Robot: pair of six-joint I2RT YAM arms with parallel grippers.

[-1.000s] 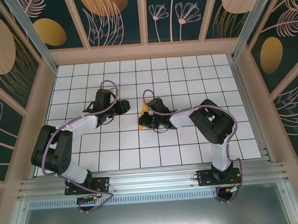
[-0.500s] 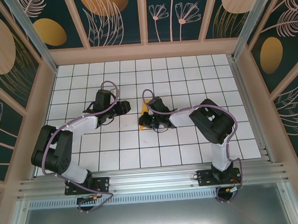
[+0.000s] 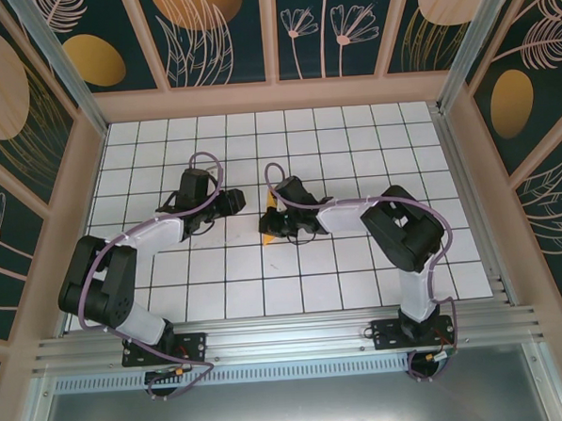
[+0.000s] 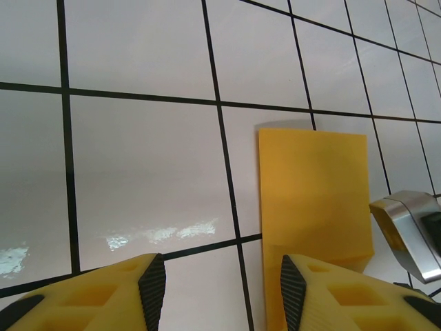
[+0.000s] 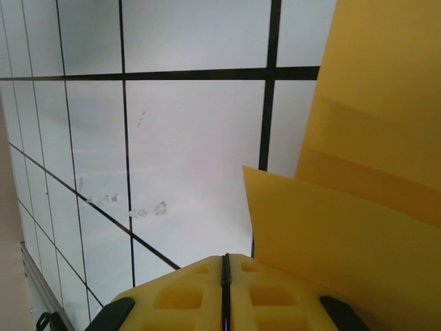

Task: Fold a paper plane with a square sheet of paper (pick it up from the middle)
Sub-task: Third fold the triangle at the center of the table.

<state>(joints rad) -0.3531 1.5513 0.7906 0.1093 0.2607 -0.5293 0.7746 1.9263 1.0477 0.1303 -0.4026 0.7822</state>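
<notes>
The sheet of paper (image 3: 272, 202) is a creased orange-yellow shape lying mid-table, mostly hidden under my right arm in the top view. In the left wrist view the paper (image 4: 313, 200) lies flat as a narrow folded strip. My left gripper (image 4: 224, 286) is open just short of its near end, right finger over the strip's edge, nothing between the pads; in the top view the left gripper (image 3: 235, 202) sits left of the paper. My right gripper (image 5: 224, 261) is shut, low at the paper's edge. A raised paper flap (image 5: 344, 227) stands beside its right finger.
White tiled floor (image 3: 171, 273) with black grid lines runs all around. Wooden walls with patterned panels (image 3: 275, 93) box in the back and both sides. A metal part of the right arm (image 4: 413, 231) lies just beyond the strip, close to my left gripper.
My right gripper has shifted slightly left and away along the paper. The left arm has barely moved.
</notes>
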